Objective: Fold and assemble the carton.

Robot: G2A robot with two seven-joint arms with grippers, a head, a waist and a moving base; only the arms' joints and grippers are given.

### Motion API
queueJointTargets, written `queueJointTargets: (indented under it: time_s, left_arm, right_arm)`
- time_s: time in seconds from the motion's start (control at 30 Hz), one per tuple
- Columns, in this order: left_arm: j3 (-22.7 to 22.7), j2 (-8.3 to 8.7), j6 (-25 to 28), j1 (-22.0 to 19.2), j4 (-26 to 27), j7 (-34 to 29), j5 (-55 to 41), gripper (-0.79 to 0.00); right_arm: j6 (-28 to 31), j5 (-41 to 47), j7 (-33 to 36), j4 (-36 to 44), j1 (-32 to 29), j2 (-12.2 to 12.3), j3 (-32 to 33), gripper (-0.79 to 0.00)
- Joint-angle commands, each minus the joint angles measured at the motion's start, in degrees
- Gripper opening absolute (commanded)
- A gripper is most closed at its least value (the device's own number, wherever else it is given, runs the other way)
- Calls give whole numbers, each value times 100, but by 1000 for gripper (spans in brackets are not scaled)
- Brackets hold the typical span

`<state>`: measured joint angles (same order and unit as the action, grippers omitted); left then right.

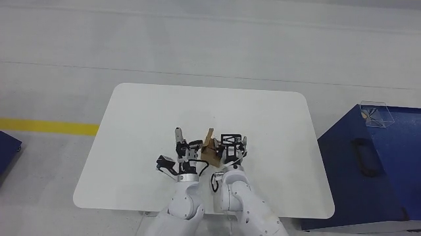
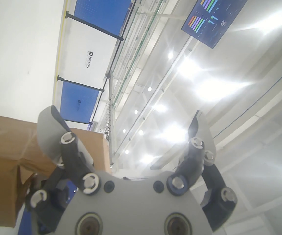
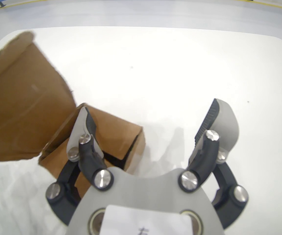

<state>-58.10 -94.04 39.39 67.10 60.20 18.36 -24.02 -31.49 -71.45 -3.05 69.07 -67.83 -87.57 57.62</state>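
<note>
Carton (image 1: 210, 145): brown cardboard, sitting on the white desk (image 1: 263, 118) near the robot-side edge, between the two end effectors. The mouth is open and faces upward. One large flap (image 3: 25, 99) stands raised on the carton's side away from the right end effector (image 3: 150, 106). From above, this flap (image 1: 210, 135) reads as a thin strip running roughly from the robot side toward the far side. I take that as the hinge direction, but the body's long axis is too small to settle.

Right end effector (image 1: 231, 145): just beside the carton (image 3: 116, 133) and released, with fingers spread wide. One finger (image 3: 84, 123) sits over the carton's open mouth; contact with the wall cannot be told. The other finger (image 3: 216, 121) hangs over bare desk (image 3: 167, 62), apart from the carton.

Left end effector (image 1: 176, 152): on the carton's opposite side, tipped upward toward the ceiling. It is released (image 2: 123, 116), with nothing between the fingers. One finger (image 2: 55, 133) lies in front of the carton's (image 2: 1, 172) upper edge; whether it touches cannot be told.
</note>
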Motion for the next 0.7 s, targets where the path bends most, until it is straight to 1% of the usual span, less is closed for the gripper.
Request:
queueJointTargets:
  time_s: [0.0, 0.13, 0.2, 0.3, 0.43, 0.5, 0.6, 0.67]
  left_arm:
    - [-9, -11, -151, -37, -28, 46, 145, 0]
    - [-19, -27, -368, -84, -62, 32, 396, 0]
    - [-47, -29, -437, -93, -72, 93, 571, 0]
    - [-183, -56, -619, -139, 7, 371, 407, 0]
    - [-286, -88, -1269, -281, -78, 729, 442, 0]
    - [-248, -97, -1715, -339, -166, 652, 545, 0]
    - [-210, -85, -2226, -331, -207, 348, 701, 0]
    - [-217, -69, -2521, -245, -107, -21, 629, 0]
  right_arm:
    - [-25, -52, 144, 317, -183, 67, 273, 0]
    - [120, -144, 477, 984, -639, 217, 860, 0]
    - [262, -155, 665, 1146, -775, 269, 1081, 0]
    - [339, -161, 927, 1079, -791, 294, 1226, 0]
    - [426, -116, 1070, 753, -627, 271, 1190, 0]
    - [424, -64, 1046, 610, -543, 247, 1152, 0]
    - [422, 9, 983, 481, -469, 221, 1131, 0]
    - [418, 49, 946, 438, -445, 211, 1142, 0]
